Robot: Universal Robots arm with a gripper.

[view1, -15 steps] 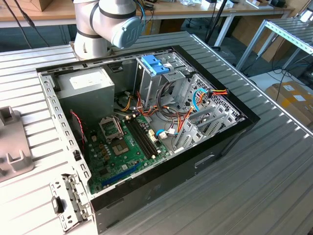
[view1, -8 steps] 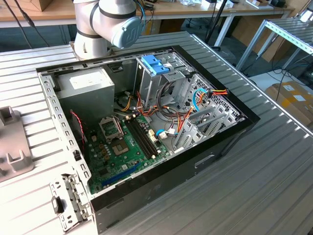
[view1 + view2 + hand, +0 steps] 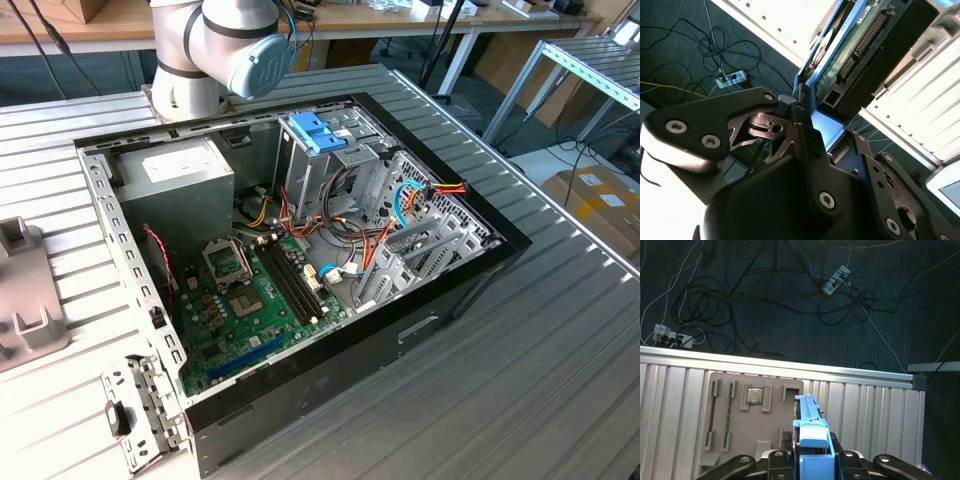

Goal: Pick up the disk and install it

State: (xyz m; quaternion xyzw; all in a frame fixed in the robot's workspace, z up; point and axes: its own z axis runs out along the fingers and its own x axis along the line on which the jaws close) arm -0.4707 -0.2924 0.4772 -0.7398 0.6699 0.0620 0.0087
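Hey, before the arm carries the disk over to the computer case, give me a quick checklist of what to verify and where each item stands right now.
1. Grip on the disk: ok. In both wrist views the gripper has its fingers closed on the blue rails.
2. Disk clear of the grey tray: cannot tell. In the first wrist view it overlaps the tray's edge.
3. Computer case open: ok. The inside is exposed in the exterior view.
4. Drive cage slot free: cannot tell.
5. Wires out of the way: not ok. Orange and red ones run across the cage.
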